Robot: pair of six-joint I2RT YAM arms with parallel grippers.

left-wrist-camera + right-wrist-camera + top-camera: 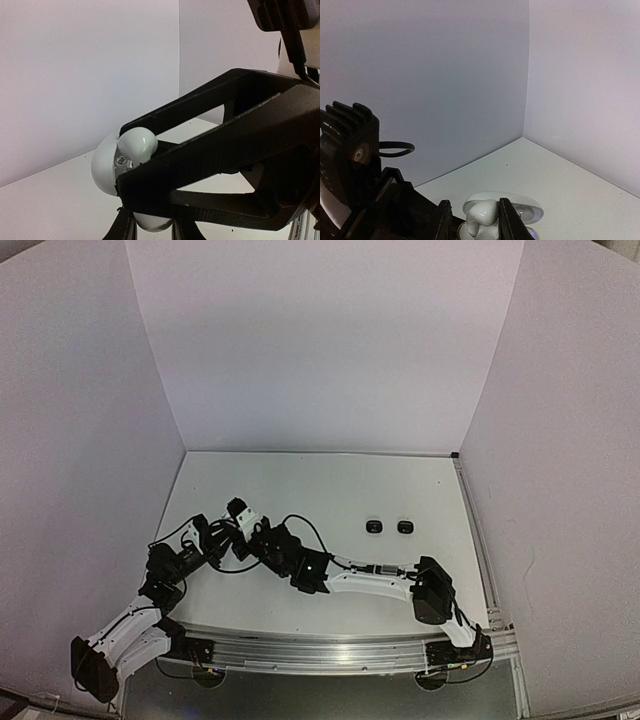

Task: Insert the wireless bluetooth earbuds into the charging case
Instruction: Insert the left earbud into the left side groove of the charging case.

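Holding the white charging case [102, 167] clamped tight at the left of the table [300, 490]: left gripper [122, 159]. White earbud [482, 212] sits in the case, long axis roughly upright, rounded head up, stem down. Right gripper [476, 222] straddles it with a slight gap on one side; can't tell if it's gripping.

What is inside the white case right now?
One white earbud pokes out of the white case, between the fingers of the right gripper. Those fingers cover the rest of the interior, so a second earbud cannot be confirmed.
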